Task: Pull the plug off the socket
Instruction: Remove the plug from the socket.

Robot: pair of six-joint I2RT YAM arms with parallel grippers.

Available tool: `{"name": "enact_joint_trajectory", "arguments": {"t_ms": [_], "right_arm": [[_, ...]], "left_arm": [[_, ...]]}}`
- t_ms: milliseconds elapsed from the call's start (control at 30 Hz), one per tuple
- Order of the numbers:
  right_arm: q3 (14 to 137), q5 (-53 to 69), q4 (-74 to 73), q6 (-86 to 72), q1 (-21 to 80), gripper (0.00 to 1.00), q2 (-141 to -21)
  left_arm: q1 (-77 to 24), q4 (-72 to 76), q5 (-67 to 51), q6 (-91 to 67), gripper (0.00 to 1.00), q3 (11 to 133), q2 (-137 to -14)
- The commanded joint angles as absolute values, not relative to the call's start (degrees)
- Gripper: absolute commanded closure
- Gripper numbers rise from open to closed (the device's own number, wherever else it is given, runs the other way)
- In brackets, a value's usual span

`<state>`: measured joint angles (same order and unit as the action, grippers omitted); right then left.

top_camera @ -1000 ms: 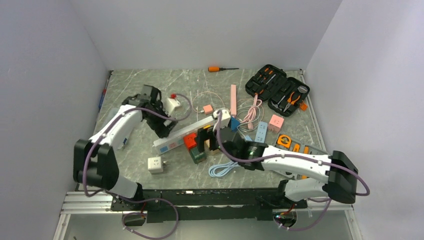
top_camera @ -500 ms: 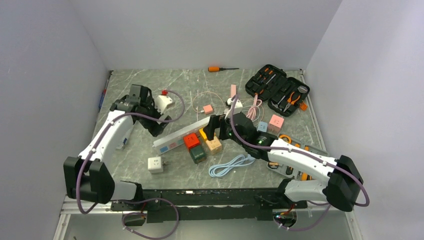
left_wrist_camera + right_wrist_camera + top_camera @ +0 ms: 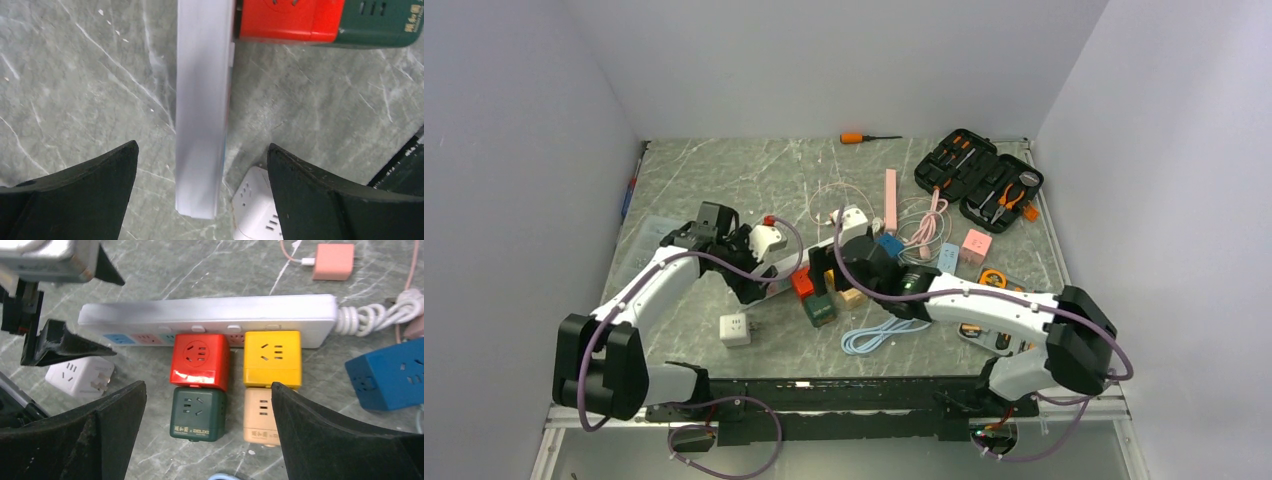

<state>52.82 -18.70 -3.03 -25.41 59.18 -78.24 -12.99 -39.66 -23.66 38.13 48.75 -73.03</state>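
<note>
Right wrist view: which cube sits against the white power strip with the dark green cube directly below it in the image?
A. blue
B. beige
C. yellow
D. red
D: the red cube touches the white power strip, and the dark green cube butts against its lower side.

Place: we take this for a robotics lab cell.
Walls: plain white panels (image 3: 844,60) box in our view.
Table: grey marble-patterned table (image 3: 724,170) on aluminium rails (image 3: 594,403).
Tools: open black plastic tool case (image 3: 980,180), orange-handled screwdriver (image 3: 861,138).
</note>
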Motion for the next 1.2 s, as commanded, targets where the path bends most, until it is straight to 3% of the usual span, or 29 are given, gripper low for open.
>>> {"name": "enact_joint_trajectory", "arguments": {"t_ms": [0,233,533,733,900,933,1167], "right_arm": [[56.8,-21.5,-1.4,-24.2,60.9,0.05,-82.0],[58.8,-19.5,-0.2,-25.8,61.0,0.13,-87.3],[59.5,-16.3,3.9,-26.5,61.0,0.13,-93.2],[58.0,-16.4,5.8,-27.1,61.0,0.11,-92.3],[55.3,-17.0,6.9,-27.6,60.9,0.10,-89.8],[55.1,-16.8,7.2,-27.6,60.9,0.10,-89.8],[54.7,-16.1,9.1,-27.6,60.9,0.10,-91.9]], "left_arm": [[-13.3,-33.2,-25.9,38.5,0.01,47.8,-74.3],[-13.3,-28.4,-26.8,40.9,0.03,43.8,-75.3],[-8.8,-26.0,-32.5,43.7,0.08,39.8,-73.4],[-8.5,-25.2,-32.7,43.7,0.32,40.0,-75.6],[-9.8,-24.8,-32.2,42.9,0.83,40.5,-76.2],[-10.1,-24.9,-32.2,42.6,0.89,40.7,-76.3],[-10.2,-28.6,-33.1,39.9,0.96,43.6,-72.1]]}}
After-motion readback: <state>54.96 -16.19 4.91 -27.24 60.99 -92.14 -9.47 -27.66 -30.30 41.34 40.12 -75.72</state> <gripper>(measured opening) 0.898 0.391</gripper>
